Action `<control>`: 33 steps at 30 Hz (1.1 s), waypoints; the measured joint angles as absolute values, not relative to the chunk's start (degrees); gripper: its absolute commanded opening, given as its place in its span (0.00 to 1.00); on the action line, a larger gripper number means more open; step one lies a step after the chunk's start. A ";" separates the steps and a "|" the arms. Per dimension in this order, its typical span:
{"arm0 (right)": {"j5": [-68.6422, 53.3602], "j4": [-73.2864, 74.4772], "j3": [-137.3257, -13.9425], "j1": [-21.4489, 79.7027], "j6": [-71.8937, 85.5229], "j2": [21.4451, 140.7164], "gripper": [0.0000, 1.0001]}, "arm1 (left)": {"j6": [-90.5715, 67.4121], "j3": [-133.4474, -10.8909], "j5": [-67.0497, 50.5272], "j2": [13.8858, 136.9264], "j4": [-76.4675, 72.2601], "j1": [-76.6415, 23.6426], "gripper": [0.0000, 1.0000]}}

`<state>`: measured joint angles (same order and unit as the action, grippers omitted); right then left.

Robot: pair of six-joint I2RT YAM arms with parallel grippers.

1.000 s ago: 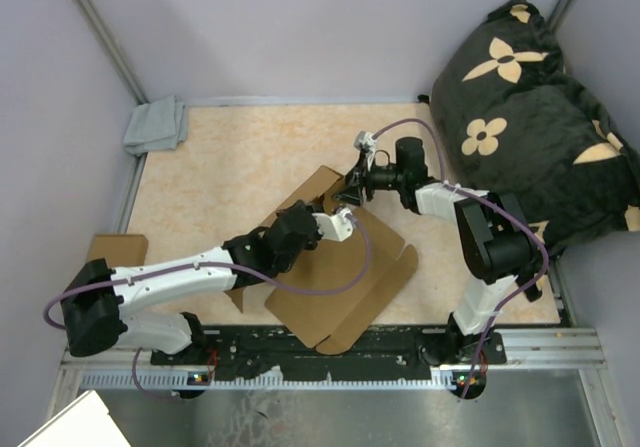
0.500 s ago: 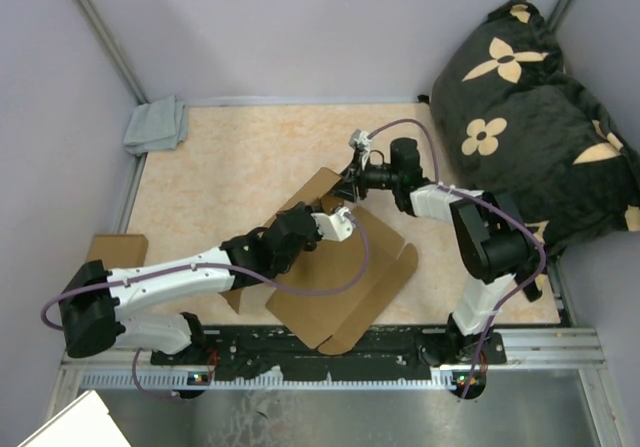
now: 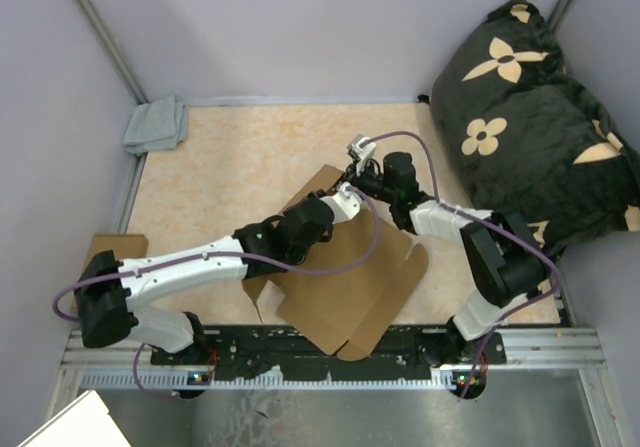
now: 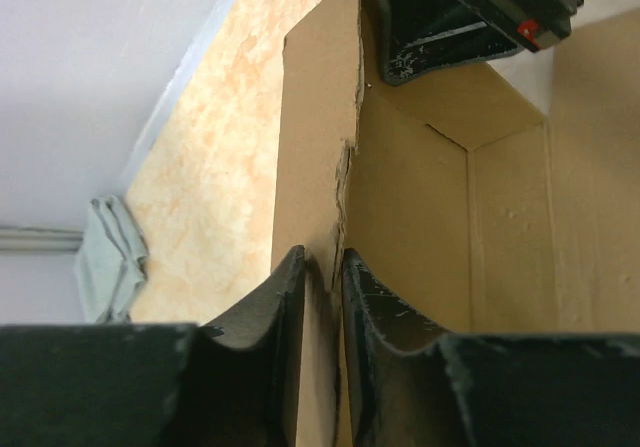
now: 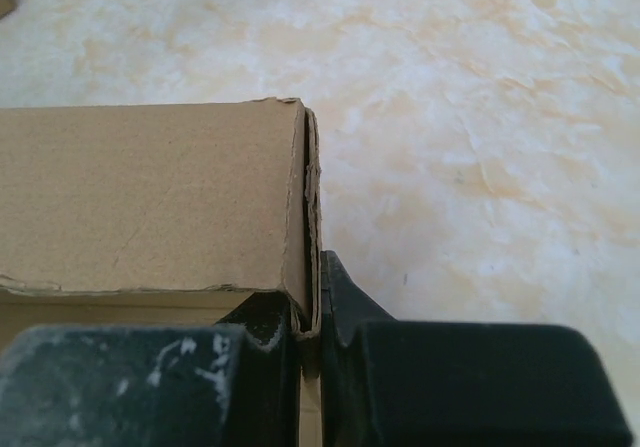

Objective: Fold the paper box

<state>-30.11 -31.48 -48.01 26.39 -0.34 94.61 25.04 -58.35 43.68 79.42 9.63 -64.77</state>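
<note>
Paper box (image 3: 385, 277) lay mid-tabletop (image 3: 220, 157), half-formed, one side wall raised upright. My right claw (image 5: 310, 332) was clamped on wall's doubled edge, apparently to stop fold springing back. My left claw (image 4: 320, 287) sat narrow astride same wall; whether pinching, could not tell.

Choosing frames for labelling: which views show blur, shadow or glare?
Top external: even light, sharp, soft shadows only. Left wrist: the paper box edge is crisp, the fingers of the left tool dark and soft. Right wrist: box corner sharp, no glare on the table.
</note>
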 measured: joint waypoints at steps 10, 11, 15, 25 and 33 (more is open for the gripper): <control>-11.99 -26.52 -43.68 28.08 2.24 87.15 0.00 | 7.73 -60.47 43.68 75.46 14.57 -64.86 0.44; -10.35 -26.28 -43.07 28.14 2.70 86.41 0.00 | 6.61 -60.47 43.68 74.76 14.61 -64.86 0.44; -3.44 -25.63 -41.36 28.45 4.40 84.18 0.00 | 2.50 -60.34 43.81 72.90 14.57 -64.88 0.44; 13.21 -21.74 -39.35 28.88 10.81 80.23 0.00 | -6.13 -59.00 52.14 68.77 14.17 -64.20 0.58; 16.84 -16.80 -39.40 28.88 13.13 77.80 0.00 | -11.77 -66.00 43.72 66.50 12.91 -40.34 0.59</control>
<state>16.84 -16.80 -39.40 28.88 13.13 77.80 -11.77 -66.00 43.72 66.50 12.91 -40.34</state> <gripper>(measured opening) 0.044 0.572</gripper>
